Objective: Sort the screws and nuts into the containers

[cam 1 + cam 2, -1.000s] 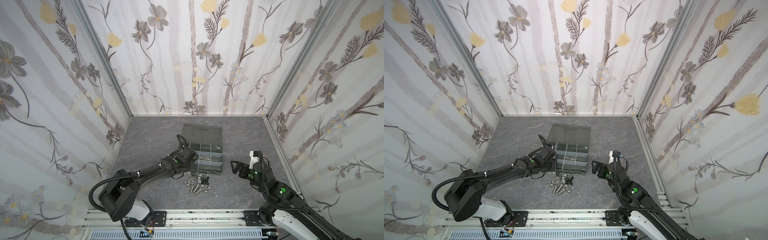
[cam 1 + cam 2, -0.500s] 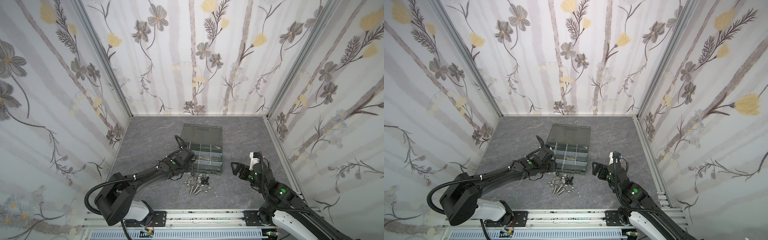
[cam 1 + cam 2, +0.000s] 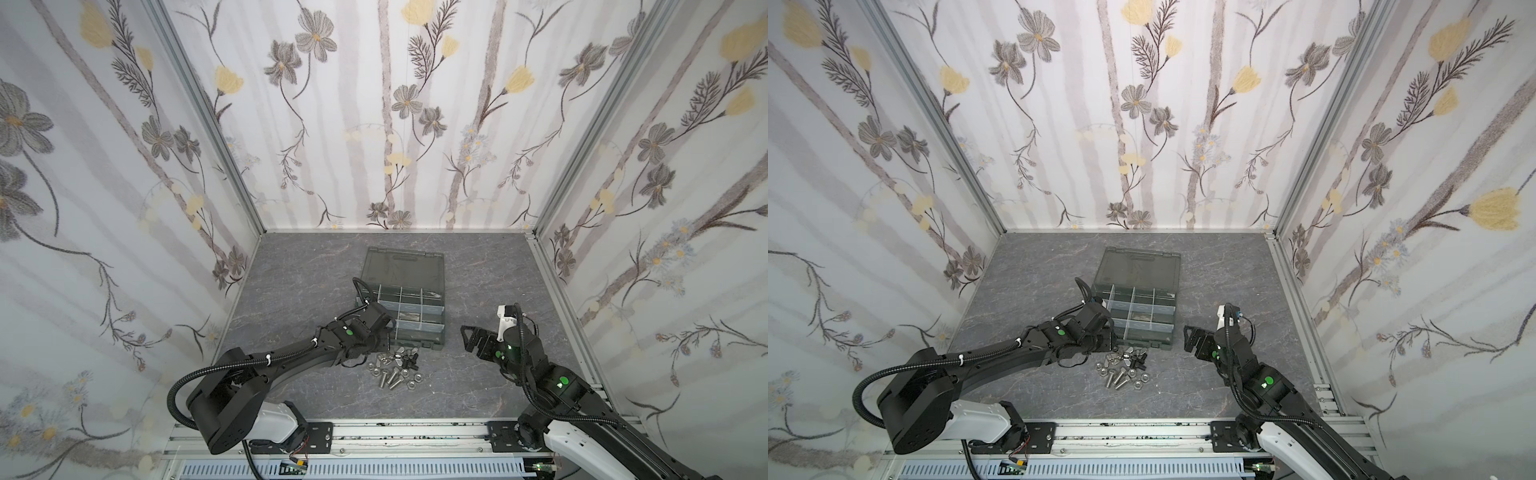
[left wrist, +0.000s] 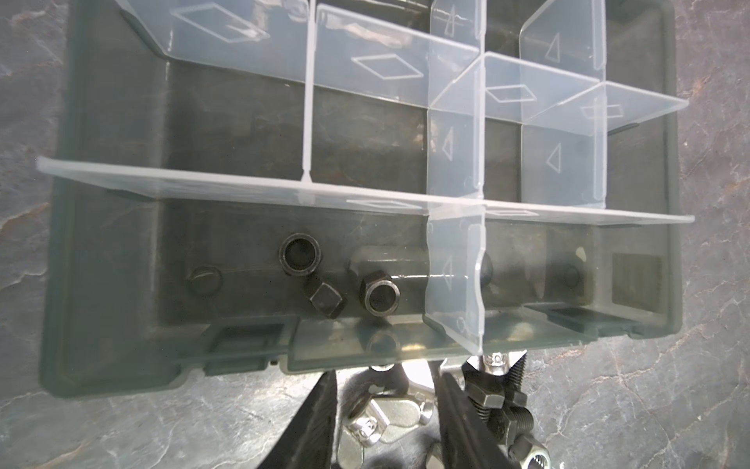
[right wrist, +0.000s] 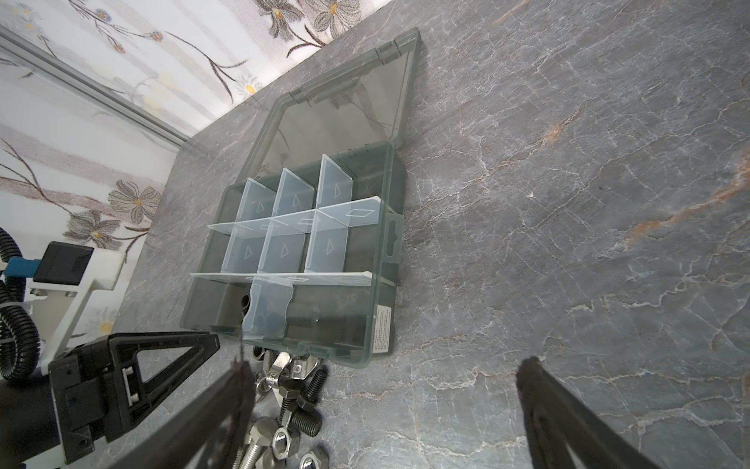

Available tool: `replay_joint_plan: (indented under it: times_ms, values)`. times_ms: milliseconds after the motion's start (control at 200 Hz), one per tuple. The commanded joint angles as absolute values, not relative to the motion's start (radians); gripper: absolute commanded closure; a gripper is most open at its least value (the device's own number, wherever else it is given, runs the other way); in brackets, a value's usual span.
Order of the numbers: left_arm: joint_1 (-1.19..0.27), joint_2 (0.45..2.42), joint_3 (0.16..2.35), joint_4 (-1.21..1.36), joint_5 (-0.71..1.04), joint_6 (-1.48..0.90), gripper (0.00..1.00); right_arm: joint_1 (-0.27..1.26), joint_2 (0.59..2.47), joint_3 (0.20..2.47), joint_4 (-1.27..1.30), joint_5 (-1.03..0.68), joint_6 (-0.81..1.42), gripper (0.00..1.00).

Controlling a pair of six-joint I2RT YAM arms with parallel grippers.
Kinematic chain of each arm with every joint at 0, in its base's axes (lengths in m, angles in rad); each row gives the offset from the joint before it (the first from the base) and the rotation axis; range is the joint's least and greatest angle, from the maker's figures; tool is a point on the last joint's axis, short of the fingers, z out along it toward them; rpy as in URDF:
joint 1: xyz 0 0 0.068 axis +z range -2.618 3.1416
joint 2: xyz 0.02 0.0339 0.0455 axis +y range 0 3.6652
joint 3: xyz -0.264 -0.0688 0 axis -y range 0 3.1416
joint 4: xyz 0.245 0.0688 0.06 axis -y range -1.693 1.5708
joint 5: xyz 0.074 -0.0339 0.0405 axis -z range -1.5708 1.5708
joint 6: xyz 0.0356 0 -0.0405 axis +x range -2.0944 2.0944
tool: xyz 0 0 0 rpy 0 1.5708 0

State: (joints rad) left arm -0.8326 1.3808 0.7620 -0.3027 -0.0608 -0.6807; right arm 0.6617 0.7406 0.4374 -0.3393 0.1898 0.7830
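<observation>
The left end effector (image 4: 385,371) is seen partly open, low over the surface (image 4: 121,426), w/ its fingers (image 4: 320,410) set either side of a silver wing nut (image 4: 383,414). Whether it's actually gripped can't be told. Judged step: one nut is being picked from the pile (image 3: 395,370) just in front of the case (image 3: 419,340). To do it well, the wings should be squared between the pads before closing. The black screws (image 4: 503,410) touching alongside should not be dragged. The lift should be taken straight up so the case's front wall is cleared. The right end effector (image 3: 471,340) is held wide open & empty, well apart on the right.

Containers: the front-row compartment (image 4: 121,251) nearest the left end effector is loaded w/ three dark hex nuts (image 4: 300,260). Compartments beyond the clear dividers (image 4: 454,142) look empty in the left wrist view; the far row can't be judged. Silver screws (image 3: 392,378) & more nuts are seen unsorted in the pile. The lid (image 3: 403,266) is laid open behind.
</observation>
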Motion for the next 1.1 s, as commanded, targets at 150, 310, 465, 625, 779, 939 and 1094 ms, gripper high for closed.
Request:
replay_joint_plan:
  times_ms: [150,310,465,625,779,939,1094]
  values:
    - [-0.856,1.382,0.741,-0.293,-0.060,-0.716,0.57,0.662,0.749,0.447,-0.296,0.191,0.775,0.00]
    - [-0.877,1.392,0.734,-0.293,-0.067,-0.734,0.57,0.663,0.746,0.448,-0.300,0.193,0.778,0.00]
    - [-0.882,1.417,0.737,-0.291,-0.081,-0.724,0.57,0.663,0.727,0.431,-0.301,0.193,0.789,0.00]
    - [-0.882,1.459,0.764,-0.291,-0.082,-0.710,0.57,0.663,0.720,0.431,-0.320,0.196,0.794,0.00]
    - [-0.882,1.496,0.784,-0.291,-0.086,-0.699,0.57,0.663,0.708,0.428,-0.324,0.204,0.801,0.00]
    - [-0.882,1.521,0.793,-0.291,-0.102,-0.696,0.58,0.663,0.713,0.425,-0.322,0.199,0.806,0.00]
    - [-0.882,1.541,0.802,-0.291,-0.113,-0.699,0.59,0.664,0.720,0.424,-0.316,0.199,0.806,0.00]
